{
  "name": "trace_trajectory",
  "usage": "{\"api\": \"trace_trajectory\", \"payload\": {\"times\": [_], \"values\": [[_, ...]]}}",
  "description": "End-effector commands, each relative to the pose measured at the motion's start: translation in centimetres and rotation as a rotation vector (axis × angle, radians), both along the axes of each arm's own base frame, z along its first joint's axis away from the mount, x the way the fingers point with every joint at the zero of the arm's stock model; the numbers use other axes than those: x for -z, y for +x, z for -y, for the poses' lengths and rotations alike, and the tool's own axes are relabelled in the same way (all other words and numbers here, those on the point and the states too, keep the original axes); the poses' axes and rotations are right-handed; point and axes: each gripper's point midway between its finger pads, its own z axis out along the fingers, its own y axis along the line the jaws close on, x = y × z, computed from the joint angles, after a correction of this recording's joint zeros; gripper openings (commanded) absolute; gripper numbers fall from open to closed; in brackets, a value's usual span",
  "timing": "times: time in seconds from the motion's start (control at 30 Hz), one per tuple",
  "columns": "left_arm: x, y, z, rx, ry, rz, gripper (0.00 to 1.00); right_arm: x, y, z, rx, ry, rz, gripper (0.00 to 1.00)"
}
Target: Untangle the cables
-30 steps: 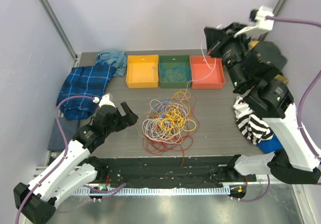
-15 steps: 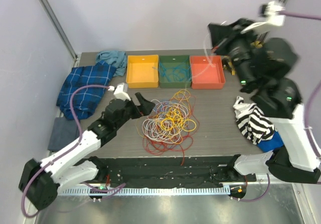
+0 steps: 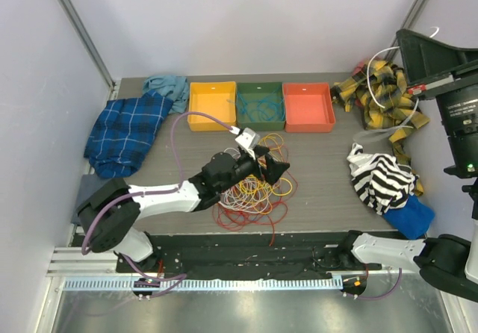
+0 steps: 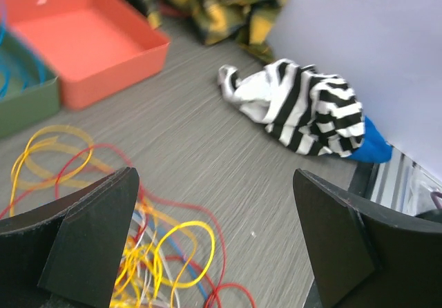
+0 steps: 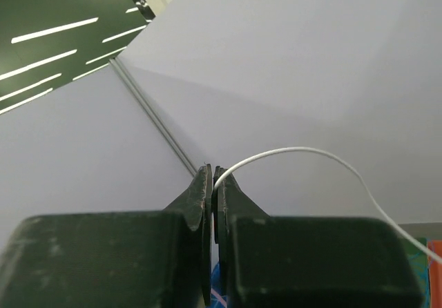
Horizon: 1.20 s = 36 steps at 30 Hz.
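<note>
Right pincer (image 5: 213, 173) is squeezed shut on one thin white cable (image 5: 290, 152) and holds it high in the air, well away from the heap, probably so this one can come free of the others. Left pincer (image 4: 214, 175) is open as wide as it goes and has nothing in it. It hangs just over the messy heap of red, yellow, white and orange cables (image 3: 243, 198) in the middle of the worktop (image 3: 321, 176), I think so it is ready to grab the next one.
</note>
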Motion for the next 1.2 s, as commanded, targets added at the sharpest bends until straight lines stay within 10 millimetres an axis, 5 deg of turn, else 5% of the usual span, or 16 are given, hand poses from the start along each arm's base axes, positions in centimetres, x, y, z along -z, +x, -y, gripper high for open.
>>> {"api": "trace_trajectory", "payload": {"times": [0.0, 0.23, 0.4, 0.57, 0.73, 0.93, 1.17], "values": [[-7.2, -0.2, 1.5, 0.034, -0.147, 0.268, 1.00, 3.2, 1.5, -1.8, -0.009, -0.072, -0.074, 0.01], [-7.0, 0.0, -1.3, -0.078, -0.123, 0.191, 1.00, 8.4, 3.5, -1.7, 0.080, -0.135, -0.179, 0.01], [-5.9, -1.2, -6.6, -0.203, -0.070, 0.058, 1.00, 12.4, 5.5, -1.9, 0.164, -0.180, -0.246, 0.01], [-5.7, -2.9, -11.7, -0.300, -0.085, -0.001, 1.00, 13.8, 7.4, -2.4, 0.239, -0.208, -0.268, 0.01], [-5.7, -4.9, -16.1, -0.354, -0.123, -0.034, 1.00, 12.9, 9.4, -3.4, 0.296, -0.232, -0.261, 0.01], [-4.5, -6.2, -18.6, -0.379, -0.138, -0.068, 1.00, 10.9, 11.2, -3.9, 0.370, -0.245, -0.249, 0.01], [-4.2, -6.5, -19.1, -0.378, -0.148, -0.080, 1.00, 8.8, 10.3, 0.3, 0.543, -0.251, -0.253, 0.01]]}}
